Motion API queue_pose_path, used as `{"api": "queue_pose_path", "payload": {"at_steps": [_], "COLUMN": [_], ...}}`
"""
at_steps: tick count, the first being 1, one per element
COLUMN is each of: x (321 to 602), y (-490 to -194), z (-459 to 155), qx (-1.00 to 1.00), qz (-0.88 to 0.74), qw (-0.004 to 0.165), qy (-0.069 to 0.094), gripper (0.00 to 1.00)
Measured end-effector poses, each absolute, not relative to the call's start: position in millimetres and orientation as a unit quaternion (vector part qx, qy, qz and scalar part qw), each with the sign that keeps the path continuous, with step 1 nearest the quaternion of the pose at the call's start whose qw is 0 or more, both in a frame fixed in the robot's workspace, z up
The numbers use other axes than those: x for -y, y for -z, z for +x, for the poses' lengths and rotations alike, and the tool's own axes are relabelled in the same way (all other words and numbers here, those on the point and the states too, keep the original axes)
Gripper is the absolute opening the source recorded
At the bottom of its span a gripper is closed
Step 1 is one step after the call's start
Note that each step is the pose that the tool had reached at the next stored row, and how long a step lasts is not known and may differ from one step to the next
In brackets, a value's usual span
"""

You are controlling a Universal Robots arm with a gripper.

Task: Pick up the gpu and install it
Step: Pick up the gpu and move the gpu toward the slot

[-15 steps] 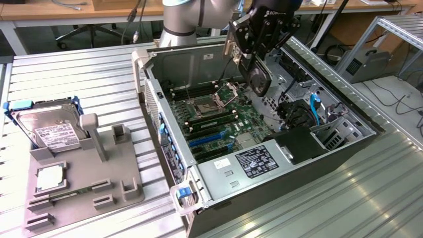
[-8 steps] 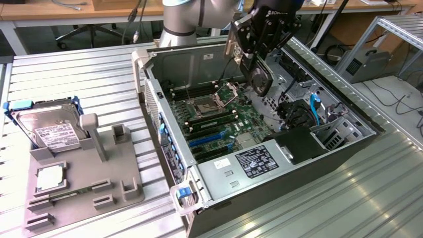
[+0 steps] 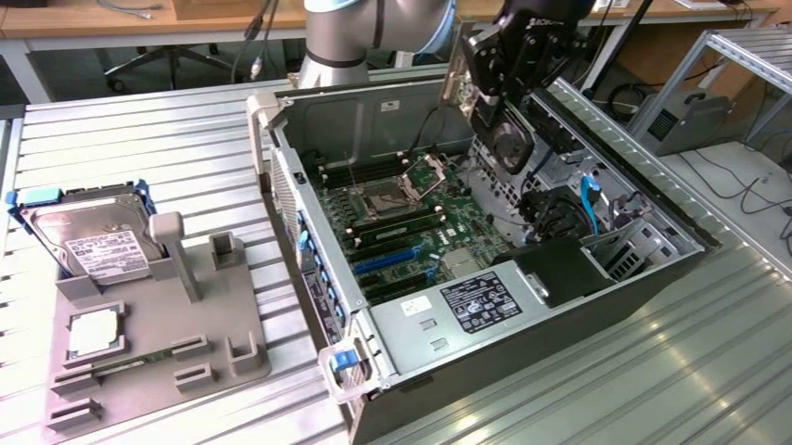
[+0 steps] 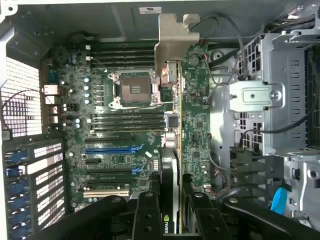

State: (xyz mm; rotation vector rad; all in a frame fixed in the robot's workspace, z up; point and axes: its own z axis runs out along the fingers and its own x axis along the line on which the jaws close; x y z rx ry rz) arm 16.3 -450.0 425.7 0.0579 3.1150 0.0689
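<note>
gpu [image 4: 170,175] end visible btwn jaws

One brand that can be read is an NVIDIA logo [image 4: 166,223], its pale letters turned sideways beside a small green emblem. It is on the edge of the gpu [image 4: 170,170], which stands edge-on above the motherboard [image 4: 125,130].

The power supply [image 3: 415,326], just beside the motherboard, carries a black-and-white printed label [image 3: 487,301], but its lines are too small to read. The hard drive [image 3: 87,227], well apart from the motherboard and outside the case, has a white label [image 3: 109,252] with dark print that cannot be made out. A small white sticker [image 4: 150,10] is on the case wall [image 4: 100,20] beyond the motherboard, and its marks are illegible.
</note>
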Motion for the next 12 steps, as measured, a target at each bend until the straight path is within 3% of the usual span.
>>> {"api": "queue_pose_path", "payload": {"at_steps": [12], "x": [448.5], "y": [-425.7], "z": [56.3], "qx": [-1.0], "qz": [0.016], "qw": [0.013], "qy": [-0.022], "gripper": [0.27]}}
